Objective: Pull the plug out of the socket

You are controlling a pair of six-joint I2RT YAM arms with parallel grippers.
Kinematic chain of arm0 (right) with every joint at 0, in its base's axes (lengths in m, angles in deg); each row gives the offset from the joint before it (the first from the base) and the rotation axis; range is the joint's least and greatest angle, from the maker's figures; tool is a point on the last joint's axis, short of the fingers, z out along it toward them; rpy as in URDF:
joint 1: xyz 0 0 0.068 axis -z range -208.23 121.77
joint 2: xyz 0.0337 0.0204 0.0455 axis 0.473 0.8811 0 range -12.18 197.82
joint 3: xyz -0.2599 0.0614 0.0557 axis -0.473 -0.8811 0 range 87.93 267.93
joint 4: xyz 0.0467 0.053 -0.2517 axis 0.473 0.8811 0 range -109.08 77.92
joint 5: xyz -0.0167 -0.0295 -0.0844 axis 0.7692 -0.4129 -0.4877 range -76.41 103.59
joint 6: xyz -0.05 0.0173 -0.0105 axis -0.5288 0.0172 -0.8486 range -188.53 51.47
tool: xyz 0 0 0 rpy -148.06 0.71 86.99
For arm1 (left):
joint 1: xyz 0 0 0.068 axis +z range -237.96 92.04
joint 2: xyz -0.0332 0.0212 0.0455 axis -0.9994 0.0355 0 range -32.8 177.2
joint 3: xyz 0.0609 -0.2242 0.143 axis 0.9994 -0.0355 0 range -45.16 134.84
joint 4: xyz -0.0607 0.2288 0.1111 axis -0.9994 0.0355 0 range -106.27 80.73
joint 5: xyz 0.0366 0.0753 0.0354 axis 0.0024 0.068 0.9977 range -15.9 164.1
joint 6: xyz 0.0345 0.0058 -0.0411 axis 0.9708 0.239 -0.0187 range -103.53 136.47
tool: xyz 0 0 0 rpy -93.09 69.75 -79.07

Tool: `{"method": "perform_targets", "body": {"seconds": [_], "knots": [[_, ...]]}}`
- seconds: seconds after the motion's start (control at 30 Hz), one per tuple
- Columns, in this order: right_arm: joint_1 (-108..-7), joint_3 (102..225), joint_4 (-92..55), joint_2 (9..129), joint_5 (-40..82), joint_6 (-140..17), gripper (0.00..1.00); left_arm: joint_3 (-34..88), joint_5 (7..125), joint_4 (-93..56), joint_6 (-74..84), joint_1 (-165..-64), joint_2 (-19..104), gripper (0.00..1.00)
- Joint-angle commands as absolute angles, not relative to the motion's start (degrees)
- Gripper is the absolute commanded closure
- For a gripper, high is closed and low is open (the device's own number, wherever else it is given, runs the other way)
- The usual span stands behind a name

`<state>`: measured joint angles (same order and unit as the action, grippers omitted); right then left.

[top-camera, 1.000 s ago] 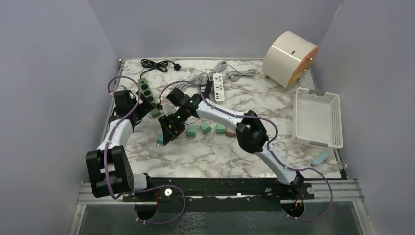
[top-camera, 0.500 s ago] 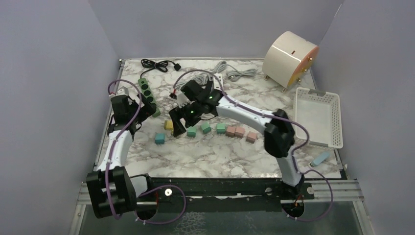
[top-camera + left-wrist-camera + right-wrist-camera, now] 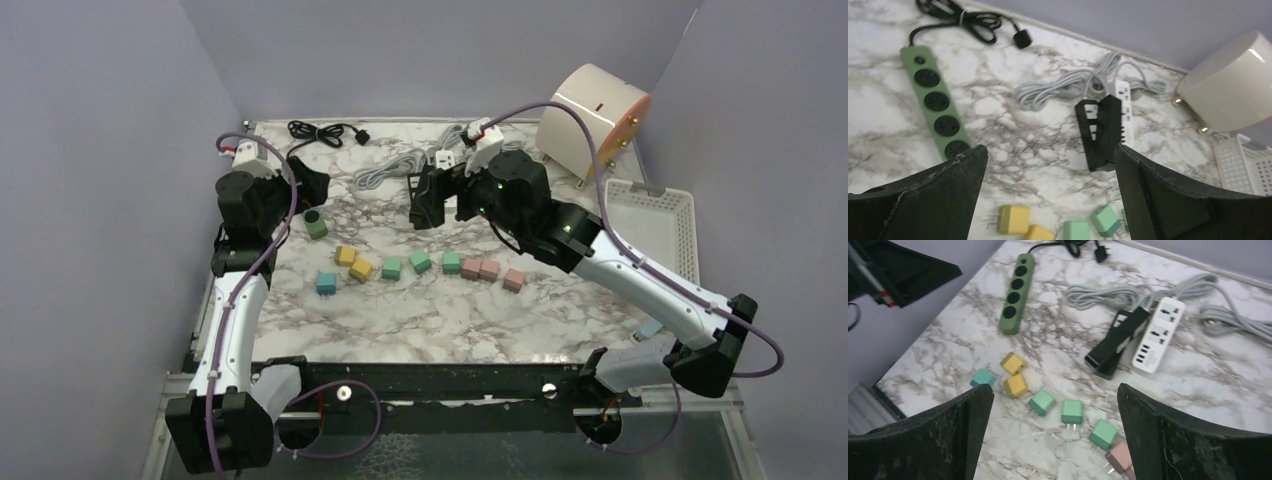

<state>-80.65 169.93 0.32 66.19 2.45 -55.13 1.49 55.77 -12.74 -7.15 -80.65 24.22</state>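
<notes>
A: Green plastic first. The green power strip [image 3: 938, 112] is seen lying flat on the far-left part of the marble table [image 3: 440, 320], and all four of its round sockets are shown bare.

B: That is borne out from the right wrist too. The plugs are found loose on the marble in a rough row, well apart from the strip and nearer the arm bases.

A: The row is read off from the left: a teal plug [image 3: 983, 377], two yellow plugs [image 3: 1012, 363] close together, three green plugs [image 3: 1072, 411], then pink plugs [image 3: 489, 270] at the right end. Prongs can be made out on several.

B: And the left gripper [image 3: 1050, 160]? Its jaws are spread wide and nothing is held between them. It is hung above the strip, most of which is hidden by the arm in the top view.

A: The right gripper [image 3: 1055, 390] is likewise spread wide and empty. It is held over the far middle of the table, with the plug row framed between its fingers.

B: Just beyond, a white power strip [image 3: 1158, 335] is seen, with a black object [image 3: 1115, 342] laid against its left side and a grey cable [image 3: 1108, 295] looped behind.

A: A black cord [image 3: 973, 22] is coiled at the far edge, off the green strip's end.

B: Further out, a cream drum [image 3: 590, 120] is set in the far-right corner, with a white basket [image 3: 650, 240] along the right edge.
</notes>
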Motion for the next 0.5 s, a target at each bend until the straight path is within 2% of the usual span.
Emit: {"method": "perform_targets", "body": {"seconds": [0.0, 0.1, 0.2, 0.4, 0.47], "knots": [[-80.78, 167.19, 4.16, 59.71, -13.13, -57.03, 0.0, 10.1, 65.56, -10.08, -1.22, -90.37, 24.51, 0.01], [-80.56, 165.61, 7.43, 56.41, -17.34, -57.12, 0.0, 13.7, 71.79, -8.83, 1.34, -96.77, 25.83, 0.01], [-79.96, 161.79, 7.5, 53.01, -16.7, -57.45, 0.0, 14.47, 70.18, -10.48, 1.79, -99.2, 25.54, 0.01], [-74.91, 158.06, 5.34, 52.19, 3.71, -54.65, 0.0, 14.38, 67.02, -11.65, 3.52, -100.36, 25.78, 0.01], [-71.47, 156.43, 3.46, 53.38, 7.19, -52.99, 0.0, 12.89, 66.64, -13.13, 3.39, -100.36, 25.97, 0.01]]}}
